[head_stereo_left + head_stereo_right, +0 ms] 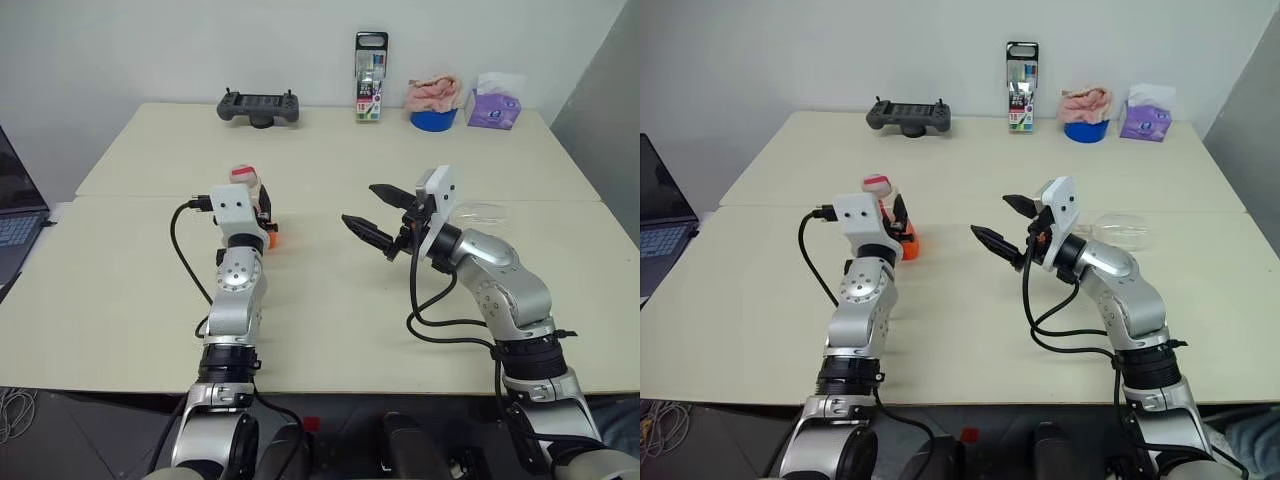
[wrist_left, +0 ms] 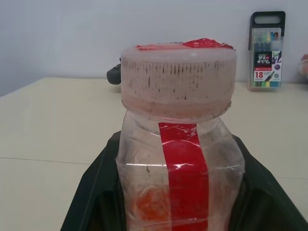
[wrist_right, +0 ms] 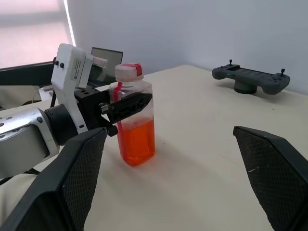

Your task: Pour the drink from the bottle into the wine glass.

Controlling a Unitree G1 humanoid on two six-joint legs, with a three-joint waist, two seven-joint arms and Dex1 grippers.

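Left end effector (image 3: 126, 107) is gripping the small clear red-capped plastic bottle (image 3: 134, 120) standing on the table (image 1: 330, 310); right end effector (image 1: 378, 215) is hanging wide open. Next: uncapping, I'd judge.

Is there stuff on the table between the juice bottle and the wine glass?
Only the robot's own open right end effector stands between the small clear plastic bottle of orange-red drink, gripped by the left end effector, and the clear stemmed wine glass, which looks to be lying on its side.

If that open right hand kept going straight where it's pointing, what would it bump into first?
Probably the bottle, clamped upright in the left hand. It stands between the right hand fingers in the wrist view, nearer than the game controller; depth is uncertain.
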